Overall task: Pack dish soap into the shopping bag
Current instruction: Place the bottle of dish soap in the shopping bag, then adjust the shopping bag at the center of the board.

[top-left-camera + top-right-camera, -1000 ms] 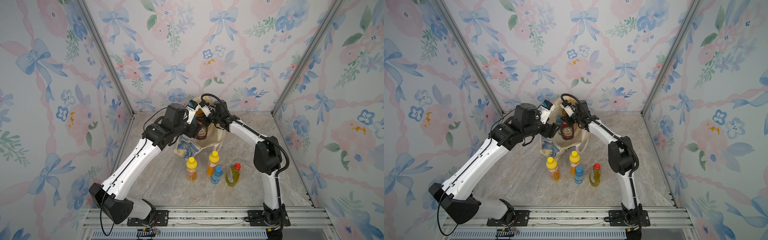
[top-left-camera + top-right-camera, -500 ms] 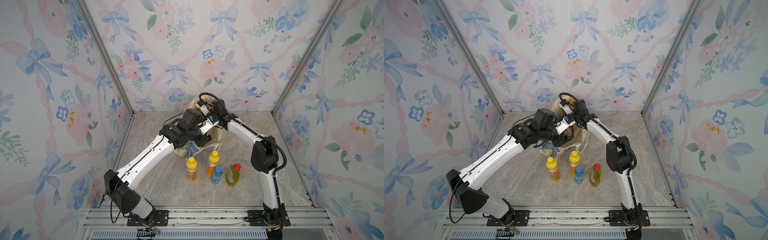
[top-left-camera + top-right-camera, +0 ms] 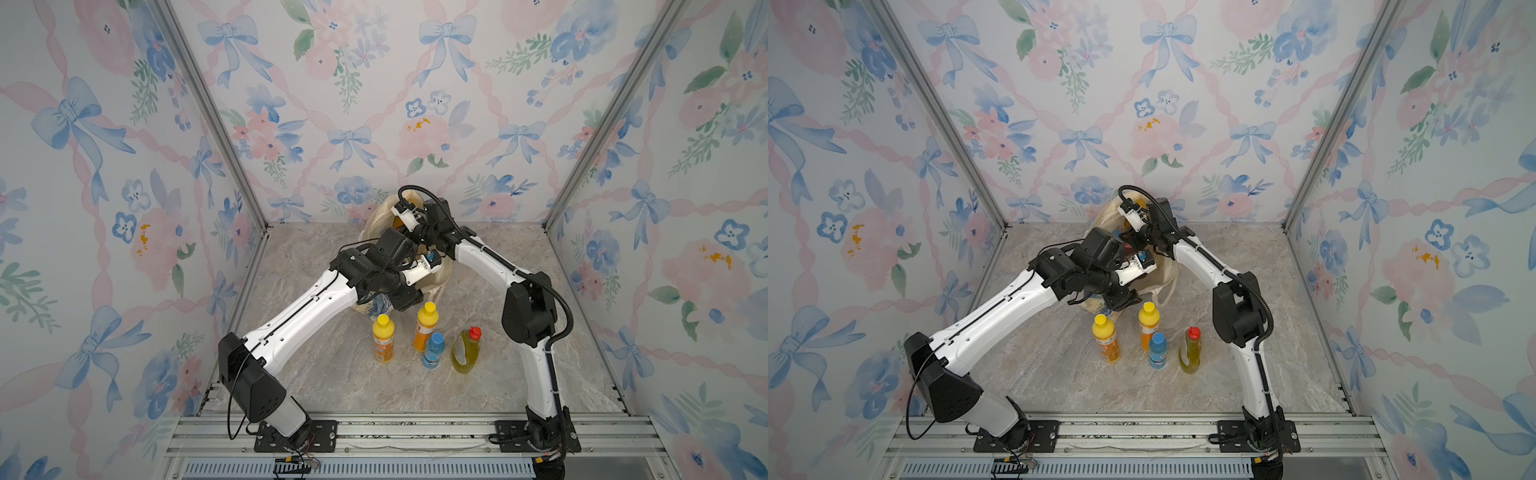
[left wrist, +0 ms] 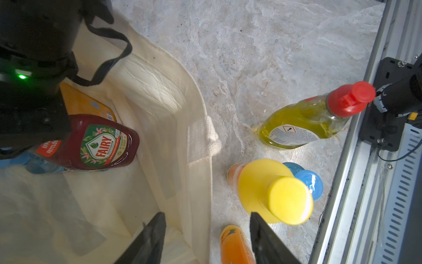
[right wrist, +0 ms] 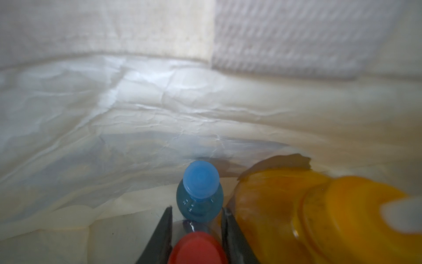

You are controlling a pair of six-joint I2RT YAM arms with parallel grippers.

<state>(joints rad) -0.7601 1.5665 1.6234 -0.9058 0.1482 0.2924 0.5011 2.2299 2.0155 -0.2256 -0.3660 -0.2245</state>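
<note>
- In both top views my arms meet over the cream shopping bag (image 3: 441, 275) near the tabletop's (image 3: 332, 382) back edge. In front of it stand two orange yellow-capped bottles (image 3: 382, 343), a blue bottle (image 3: 433, 353) and a yellow-green bottle (image 3: 464, 351).
- Left wrist: my left gripper (image 4: 206, 214) is spread, straddling the bag's rim. The dark-red bottle (image 4: 100, 146) is inside the bag.
- Right wrist: my right gripper (image 5: 196, 211) pinches its red cap (image 5: 197, 248) inside the bag, beside a second blue bottle (image 5: 199, 198) and the big orange bottle (image 5: 319, 217).

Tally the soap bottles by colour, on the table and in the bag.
Yellow-capped orange: 2
Big orange: 1
Blue: 2
Dark red: 1
Yellow-green: 1
Total: 7
</note>
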